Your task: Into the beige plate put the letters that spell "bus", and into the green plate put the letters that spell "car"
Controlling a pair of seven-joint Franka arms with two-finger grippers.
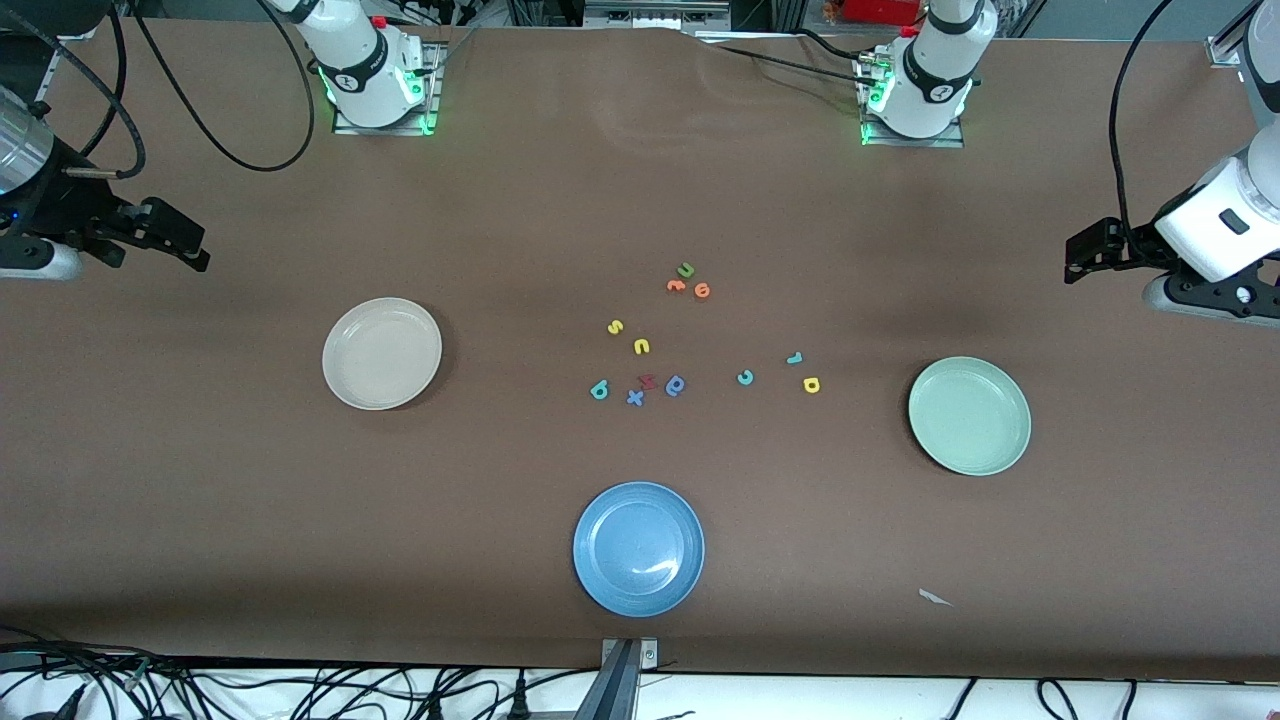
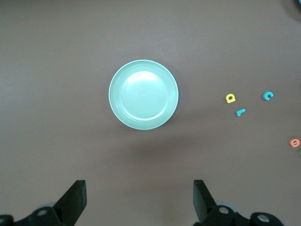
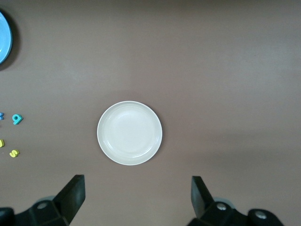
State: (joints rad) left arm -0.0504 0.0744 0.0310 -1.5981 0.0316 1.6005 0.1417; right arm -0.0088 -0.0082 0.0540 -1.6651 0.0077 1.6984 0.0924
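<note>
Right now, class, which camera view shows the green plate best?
The left wrist view: the green plate sits whole and large mid-picture. The front view shows it smaller, toward the left arm's end. The right wrist view misses it.

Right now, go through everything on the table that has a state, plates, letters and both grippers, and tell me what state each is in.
beige plate: empty, upright.
green plate: empty, upright.
blue plate: empty.
teal b, yellow u, yellow s: loose on the table.
teal c, yellow a, teal r: loose on the table.
left gripper: jaws open, holding nothing, above the green plate.
right gripper: jaws open, holding nothing, above the beige plate.
</note>
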